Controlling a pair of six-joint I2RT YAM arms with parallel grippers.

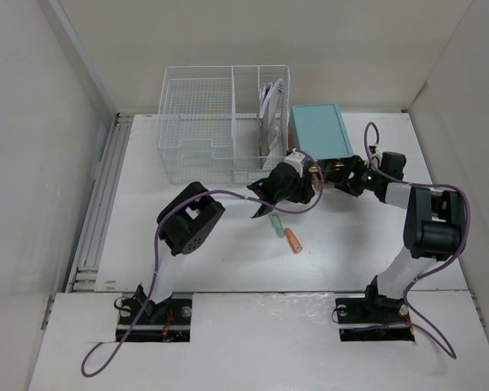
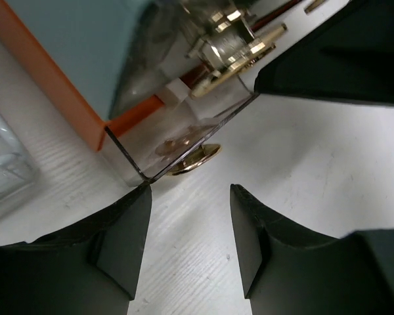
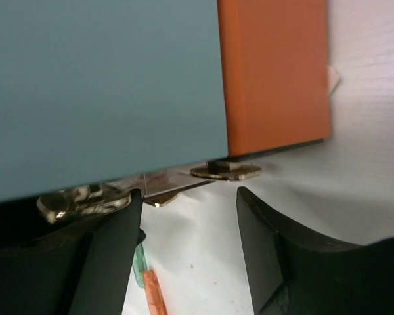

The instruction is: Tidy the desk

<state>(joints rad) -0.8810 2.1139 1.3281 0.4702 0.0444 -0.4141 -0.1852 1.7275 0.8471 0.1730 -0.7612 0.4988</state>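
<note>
My top camera looks down from above and behind, taking in the whole tabletop (image 1: 228, 261). Both wrist cameras sit low and very near the teal drawer box (image 1: 319, 130), sharing its bottom edge.

Bright, even light, soft shadows, wrist close-ups blurred, perhaps defocused

Right of centre of the top view, the teal box (image 1: 319, 129)'s near end is buried under the left arm (image 1: 191, 221) and right arm (image 1: 428, 220), no idea what's there. The stuff leaning in the wire basket (image 1: 197, 68)'s right compartment is too small to call. In the left wrist view, the brass bits (image 2: 233, 39) up top are blurry. In the right wrist view, the orange stick (image 3: 153, 295) runs off the bottom edge, and the green stick (image 3: 139, 266) sits half behind the right gripper (image 3: 187, 223).
</note>
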